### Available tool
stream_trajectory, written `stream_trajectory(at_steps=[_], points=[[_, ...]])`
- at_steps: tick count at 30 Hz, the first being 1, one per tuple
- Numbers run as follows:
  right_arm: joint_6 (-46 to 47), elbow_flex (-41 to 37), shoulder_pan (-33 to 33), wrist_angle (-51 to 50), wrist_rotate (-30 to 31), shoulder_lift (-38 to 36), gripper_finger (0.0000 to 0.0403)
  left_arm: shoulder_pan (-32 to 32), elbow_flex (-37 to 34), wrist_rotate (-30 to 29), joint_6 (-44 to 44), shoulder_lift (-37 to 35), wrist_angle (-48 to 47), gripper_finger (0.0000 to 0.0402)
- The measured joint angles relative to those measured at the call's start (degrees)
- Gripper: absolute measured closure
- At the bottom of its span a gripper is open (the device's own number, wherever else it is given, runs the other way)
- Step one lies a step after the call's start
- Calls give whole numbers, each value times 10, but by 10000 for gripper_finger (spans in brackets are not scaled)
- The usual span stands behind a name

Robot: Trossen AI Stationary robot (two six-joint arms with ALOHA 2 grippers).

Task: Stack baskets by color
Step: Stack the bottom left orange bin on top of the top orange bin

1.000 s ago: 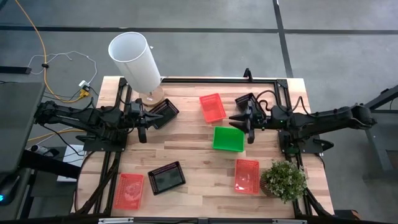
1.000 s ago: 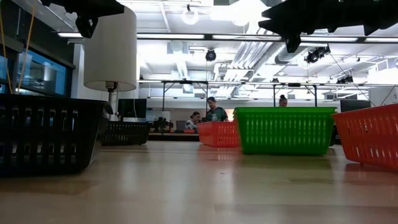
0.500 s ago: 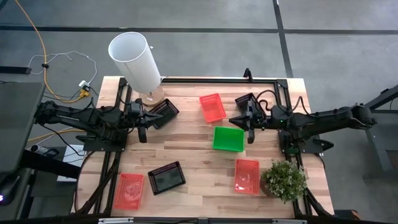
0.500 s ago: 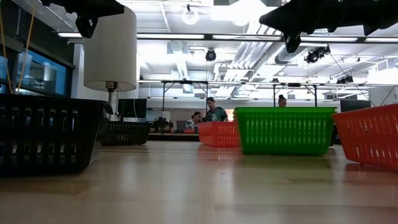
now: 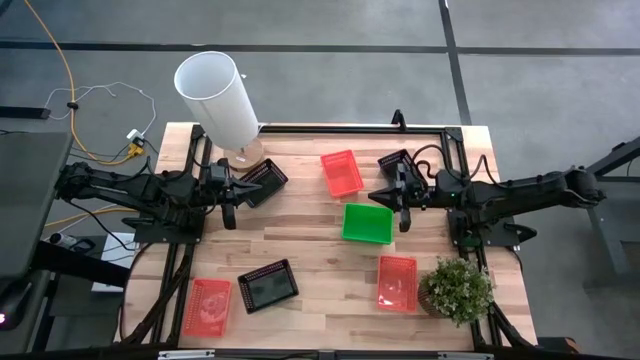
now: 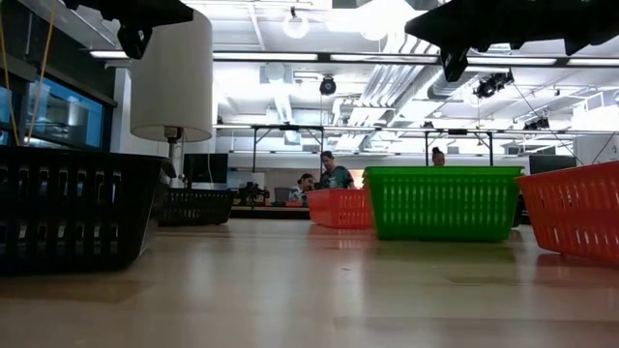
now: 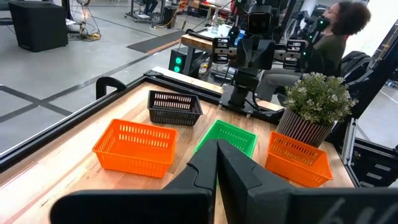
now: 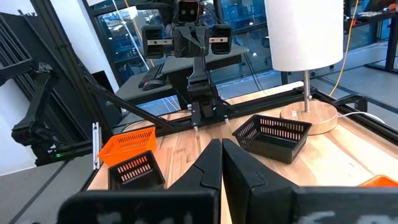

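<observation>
Three red baskets rest flat on the wooden table: far centre [image 5: 342,172], near right [image 5: 397,282] and near left [image 5: 208,306]. One green basket [image 5: 367,223] sits in the middle. Black baskets stand at the near centre [image 5: 268,285], the far left [image 5: 263,182] and the far right [image 5: 393,160]. My left gripper [image 5: 240,192] hovers shut above the table's left side, its fingers [image 7: 216,152] pressed together with nothing between them. My right gripper [image 5: 373,192] hovers shut above the right side, near the green basket's far edge, and is also empty [image 8: 222,149].
A tall white cylinder [image 5: 218,95] on a round wooden foot stands at the far left corner. A small potted plant [image 5: 458,288] stands at the near right. Bare wood lies in the table's middle left. People sit in the room beyond the far edge [image 6: 334,174].
My right gripper has shut its fingers on nothing while staying in place above the table. The left arm and all the baskets have kept still.
</observation>
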Motion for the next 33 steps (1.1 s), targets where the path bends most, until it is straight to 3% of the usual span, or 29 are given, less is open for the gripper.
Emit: stream_trajectory(at_steps=[29, 33], points=[[5, 0, 0, 0, -30, 0, 403, 0, 0, 0, 0, 0, 5, 401], [5, 0, 0, 0, -30, 0, 403, 0, 26, 15, 0, 3, -21, 393]])
